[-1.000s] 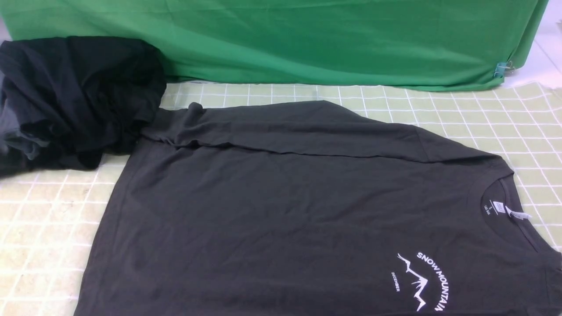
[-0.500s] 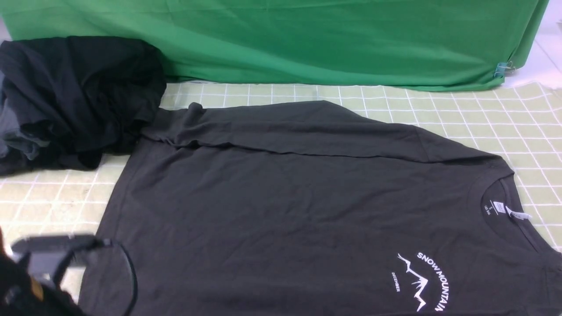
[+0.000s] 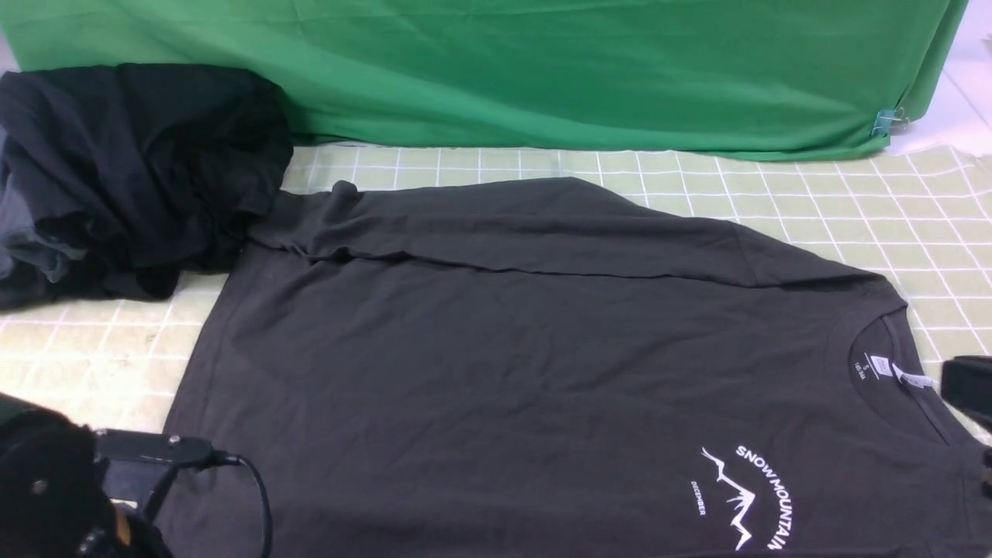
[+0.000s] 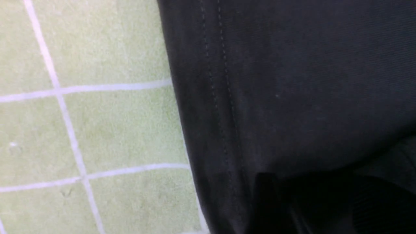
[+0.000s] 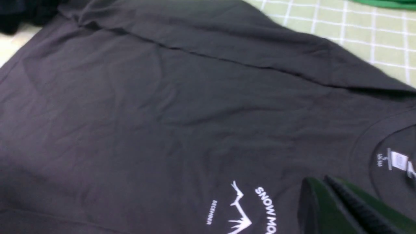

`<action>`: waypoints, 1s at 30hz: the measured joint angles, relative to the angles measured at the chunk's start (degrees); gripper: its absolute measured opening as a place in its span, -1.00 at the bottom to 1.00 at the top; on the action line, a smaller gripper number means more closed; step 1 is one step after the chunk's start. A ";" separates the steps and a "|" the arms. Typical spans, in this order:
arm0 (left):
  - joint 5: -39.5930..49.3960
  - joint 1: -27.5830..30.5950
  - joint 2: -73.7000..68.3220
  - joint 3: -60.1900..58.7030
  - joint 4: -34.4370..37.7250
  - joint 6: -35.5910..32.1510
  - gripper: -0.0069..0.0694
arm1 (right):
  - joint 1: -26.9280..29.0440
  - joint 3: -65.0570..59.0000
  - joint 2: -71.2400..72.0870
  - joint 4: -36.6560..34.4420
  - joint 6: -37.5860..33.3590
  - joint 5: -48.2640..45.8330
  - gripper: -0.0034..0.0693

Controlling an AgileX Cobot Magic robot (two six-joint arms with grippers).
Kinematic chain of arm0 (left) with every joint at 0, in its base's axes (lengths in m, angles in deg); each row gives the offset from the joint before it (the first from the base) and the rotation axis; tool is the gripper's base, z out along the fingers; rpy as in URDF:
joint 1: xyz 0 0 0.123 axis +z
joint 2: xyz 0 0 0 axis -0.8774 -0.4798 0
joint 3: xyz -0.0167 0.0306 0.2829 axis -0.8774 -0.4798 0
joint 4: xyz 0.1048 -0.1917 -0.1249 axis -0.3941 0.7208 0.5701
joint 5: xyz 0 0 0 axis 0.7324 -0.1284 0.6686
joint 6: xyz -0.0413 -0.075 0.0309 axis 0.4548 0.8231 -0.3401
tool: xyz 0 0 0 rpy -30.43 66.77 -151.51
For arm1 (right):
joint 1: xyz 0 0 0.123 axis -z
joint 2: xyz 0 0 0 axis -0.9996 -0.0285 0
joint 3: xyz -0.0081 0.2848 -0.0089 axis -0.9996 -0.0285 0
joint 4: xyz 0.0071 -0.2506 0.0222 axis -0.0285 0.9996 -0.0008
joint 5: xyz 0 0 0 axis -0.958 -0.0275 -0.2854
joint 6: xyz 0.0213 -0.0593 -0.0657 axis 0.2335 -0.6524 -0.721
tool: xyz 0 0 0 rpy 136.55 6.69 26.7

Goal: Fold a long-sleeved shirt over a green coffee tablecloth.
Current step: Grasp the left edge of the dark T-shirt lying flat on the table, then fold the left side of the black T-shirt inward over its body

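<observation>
**Charcoal cloth will drape: pinch hem and collar**

Our shirt point(image 3: 496, 349) lies flat on the tablecloth point(image 3: 852, 201). It is likely soft and light, so we pinch edges. The right gripper point(image 5: 317, 182) is closed and empty by the collar point(image 3: 883, 364). The left gripper point(image 3: 132, 488), at the hem point(image 4: 217, 113), we cannot read. A clothes pile point(image 3: 132, 170) crowds far left, with bare cloth to the right.

So the shirt point(image 3: 504, 349) lies flat on the tablecloth point(image 3: 852, 201), collar to the right. A clothing heap point(image 3: 132, 170) sits at its far-left corner, and a backdrop cloth point(image 3: 542, 70) hangs behind everything.
</observation>
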 joint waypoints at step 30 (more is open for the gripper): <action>15.82 0.00 -0.86 30.17 0.62 -6.13 -0.79 | -0.42 0.42 -0.97 -1.25 -0.07 1.03 -0.84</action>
